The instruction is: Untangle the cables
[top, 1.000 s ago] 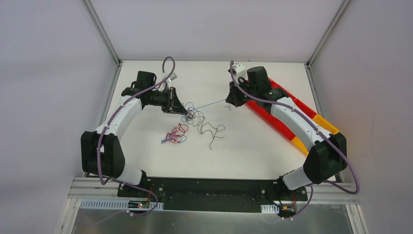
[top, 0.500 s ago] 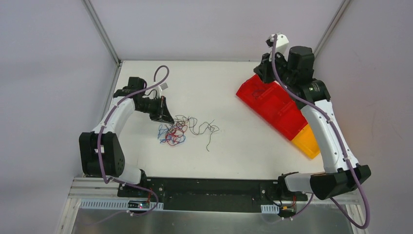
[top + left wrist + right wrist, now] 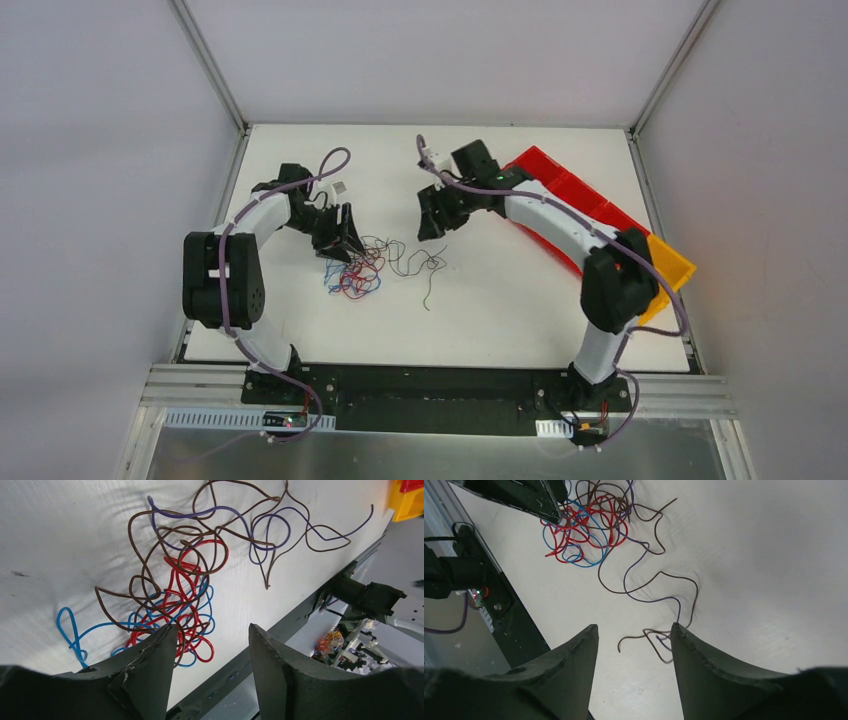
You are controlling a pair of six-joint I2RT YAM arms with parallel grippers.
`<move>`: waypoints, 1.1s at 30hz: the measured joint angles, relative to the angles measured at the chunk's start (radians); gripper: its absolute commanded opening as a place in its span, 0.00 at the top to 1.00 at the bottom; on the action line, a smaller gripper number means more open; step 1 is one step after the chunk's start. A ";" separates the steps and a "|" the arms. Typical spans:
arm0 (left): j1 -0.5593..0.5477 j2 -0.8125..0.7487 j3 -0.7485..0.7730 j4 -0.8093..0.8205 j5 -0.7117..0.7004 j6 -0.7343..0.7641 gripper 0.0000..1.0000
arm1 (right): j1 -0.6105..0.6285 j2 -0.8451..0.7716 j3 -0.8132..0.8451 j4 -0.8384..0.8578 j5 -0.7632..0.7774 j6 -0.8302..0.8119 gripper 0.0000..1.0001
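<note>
Left gripper [image 3: 342, 250], wide and empty, hovers just left of the tangle of cables [image 3: 360, 274], nearer than the equally wide right gripper [image 3: 431, 226] on its right

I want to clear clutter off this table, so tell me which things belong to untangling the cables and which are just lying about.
Belongs to the job: cables, a loose red, blue, brown and purple tangle; left pincer, open at the tangle's edge; right pincer, open near the trailing strands.
Also belongs to the job: red bins and orange bin along the table's right side. Nothing is just lying about.
</note>
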State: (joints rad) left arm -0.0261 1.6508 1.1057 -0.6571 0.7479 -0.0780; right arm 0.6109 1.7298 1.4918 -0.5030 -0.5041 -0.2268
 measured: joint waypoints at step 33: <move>0.001 0.051 -0.007 0.039 0.004 -0.070 0.43 | 0.174 0.359 0.051 0.352 0.055 -0.349 1.00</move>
State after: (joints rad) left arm -0.0250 1.7020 1.0988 -0.6182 0.7517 -0.1478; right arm 0.7853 2.0884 1.5429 -0.1513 -0.4496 -0.5762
